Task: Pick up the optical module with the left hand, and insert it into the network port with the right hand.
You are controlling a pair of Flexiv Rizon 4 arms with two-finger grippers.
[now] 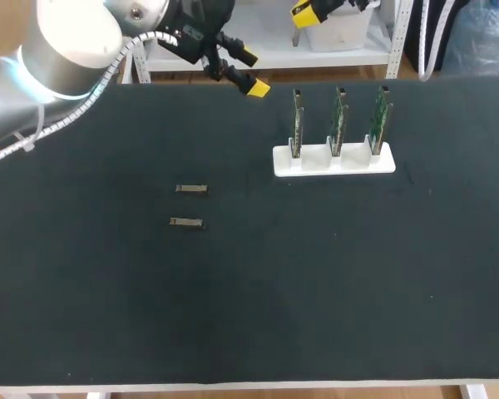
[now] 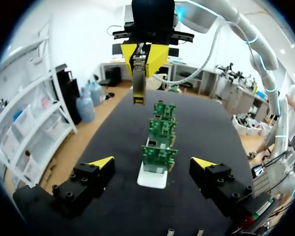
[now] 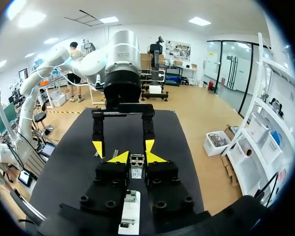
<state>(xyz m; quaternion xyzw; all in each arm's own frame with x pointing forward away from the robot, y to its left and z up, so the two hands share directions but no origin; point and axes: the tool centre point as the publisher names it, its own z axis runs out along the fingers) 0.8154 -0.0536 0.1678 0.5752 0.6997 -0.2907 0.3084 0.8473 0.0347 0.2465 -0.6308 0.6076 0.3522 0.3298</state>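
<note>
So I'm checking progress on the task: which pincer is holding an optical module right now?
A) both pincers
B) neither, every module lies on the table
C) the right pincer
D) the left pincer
C: the right pincer is shut on an optical module, while the left pincer stands open with nothing between its fingers.

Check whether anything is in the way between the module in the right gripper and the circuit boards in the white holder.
Nothing visible. The module in the right gripper hangs above the boards with only air between.
</note>
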